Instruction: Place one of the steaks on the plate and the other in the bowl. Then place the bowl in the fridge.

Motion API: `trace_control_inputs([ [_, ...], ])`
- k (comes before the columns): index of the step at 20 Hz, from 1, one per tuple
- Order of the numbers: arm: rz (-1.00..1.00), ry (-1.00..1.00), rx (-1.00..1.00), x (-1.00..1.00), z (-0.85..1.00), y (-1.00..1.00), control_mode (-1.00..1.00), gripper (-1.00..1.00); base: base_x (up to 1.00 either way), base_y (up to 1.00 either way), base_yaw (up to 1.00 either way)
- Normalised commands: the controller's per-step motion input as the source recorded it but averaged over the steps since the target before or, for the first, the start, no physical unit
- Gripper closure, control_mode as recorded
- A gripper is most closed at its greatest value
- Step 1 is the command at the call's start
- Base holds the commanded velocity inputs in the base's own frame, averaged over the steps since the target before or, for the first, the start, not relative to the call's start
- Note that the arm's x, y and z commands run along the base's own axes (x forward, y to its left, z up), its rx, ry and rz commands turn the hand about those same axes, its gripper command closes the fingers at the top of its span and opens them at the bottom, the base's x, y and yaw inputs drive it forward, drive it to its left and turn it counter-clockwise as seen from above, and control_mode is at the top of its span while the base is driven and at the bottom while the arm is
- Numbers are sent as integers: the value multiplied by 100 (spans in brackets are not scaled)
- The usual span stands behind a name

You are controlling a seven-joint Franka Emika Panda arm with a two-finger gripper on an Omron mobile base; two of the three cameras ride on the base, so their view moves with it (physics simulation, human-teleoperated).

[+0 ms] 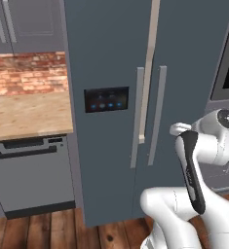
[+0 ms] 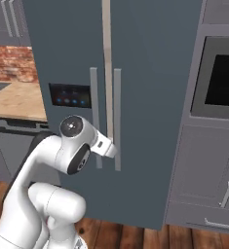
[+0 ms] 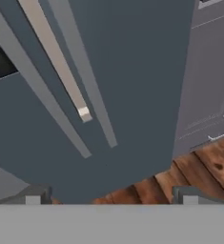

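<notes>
While jaws gape, fridge (image 1: 111, 53) doors shut, contents hidden

This is a home kitchen. A tall slate-blue double-door fridge (image 1: 111, 73) with long silver handles and a dark panel of small blue lights (image 1: 106, 99) stands at the middle. Left of it runs a pale wooden counter (image 1: 23, 114) over a grey dishwasher (image 1: 30, 172), backed by a red brick wall (image 1: 28, 73). A built-in oven (image 2: 220, 78) sits in grey cabinets at right, above a wooden plank floor (image 2: 150, 236).
</notes>
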Motion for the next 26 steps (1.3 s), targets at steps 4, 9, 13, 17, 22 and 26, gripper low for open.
trace_control_inputs([
  [4,12,-13,4,0,0,-13,-100,-100,0,0,0],
  [9,5,-7,4,0,7,-1,-100,-100,0,0,0],
  [13,2,-3,0,1,16,0,-100,-100,0,0,0],
  [17,0,0,0,3,24,0,-100,-100,0,0,0],
  [22,0,-2,0,8,25,0,-100,-100,0,0,0],
  [26,3,-1,0,19,19,0,-100,-100,0,0,0],
])
